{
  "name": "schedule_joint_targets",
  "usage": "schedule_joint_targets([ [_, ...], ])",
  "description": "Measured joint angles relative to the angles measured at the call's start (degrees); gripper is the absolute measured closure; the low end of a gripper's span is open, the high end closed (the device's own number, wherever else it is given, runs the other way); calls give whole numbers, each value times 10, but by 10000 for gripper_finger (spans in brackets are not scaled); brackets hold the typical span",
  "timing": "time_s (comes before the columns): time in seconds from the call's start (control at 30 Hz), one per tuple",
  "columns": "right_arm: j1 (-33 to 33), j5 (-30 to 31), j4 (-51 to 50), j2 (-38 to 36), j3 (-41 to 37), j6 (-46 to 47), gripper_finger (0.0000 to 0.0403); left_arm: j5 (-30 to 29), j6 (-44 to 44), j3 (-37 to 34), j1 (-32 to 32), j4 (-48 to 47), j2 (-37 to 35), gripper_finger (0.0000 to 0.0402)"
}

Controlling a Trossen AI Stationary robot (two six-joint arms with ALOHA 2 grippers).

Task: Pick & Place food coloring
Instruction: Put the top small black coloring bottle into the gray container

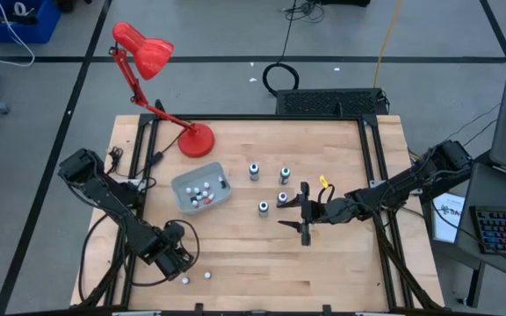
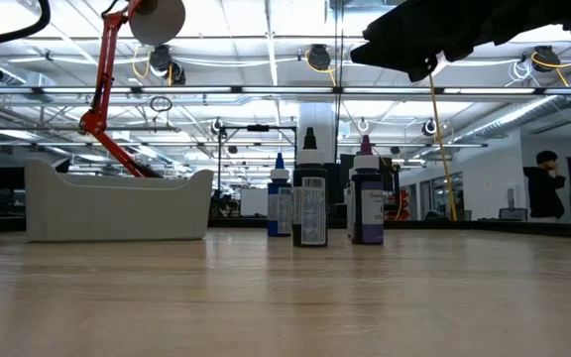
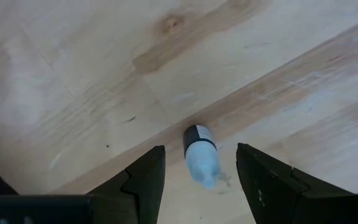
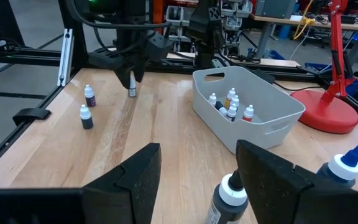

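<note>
The food coloring is scattered over the wooden table. Several small bottles lie in a translucent grey tray [image 1: 181, 195]. Four taller bottles [image 2: 310, 203] stand mid-table. Two tiny ones [image 1: 185, 280] stand near the front edge. My left gripper [image 3: 201, 180] points straight down at the front left, open. A tiny dark bottle with a white cap [image 3: 201, 155] stands upright on the table between its fingers, with a gap on each side. My right gripper [image 1: 301, 215] hovers level above mid-table, open. It faces a black bottle [image 4: 227, 200] without touching it.
A red desk lamp [image 1: 196, 139] stands on the table's far left, its arm reaching back over the edge. A blue bottle [image 4: 344, 168] stands beside the black one. Bare wood stretches along the near edge to the right. A person [image 2: 543, 188] is in the room beyond.
</note>
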Motion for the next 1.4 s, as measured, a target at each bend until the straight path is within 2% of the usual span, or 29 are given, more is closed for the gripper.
schedule_joint_targets([
  [0.47,0,0,0,0,0,4,206,-2,0,-13,0,7,0,202],
  [0.67,0,0,0,0,0,4,206,-1,18,-13,0,41,0,204],
  [0.77,0,0,0,0,0,4,206,-1,21,-13,1,39,0,225],
  [1.07,0,0,0,0,0,4,206,-2,23,-13,1,35,-1,322],
  [1.23,0,0,0,0,0,4,206,-2,68,-13,4,31,-1,341],
  [1.4,0,0,0,0,0,4,206,-24,227,-2,38,26,-17,341],
])
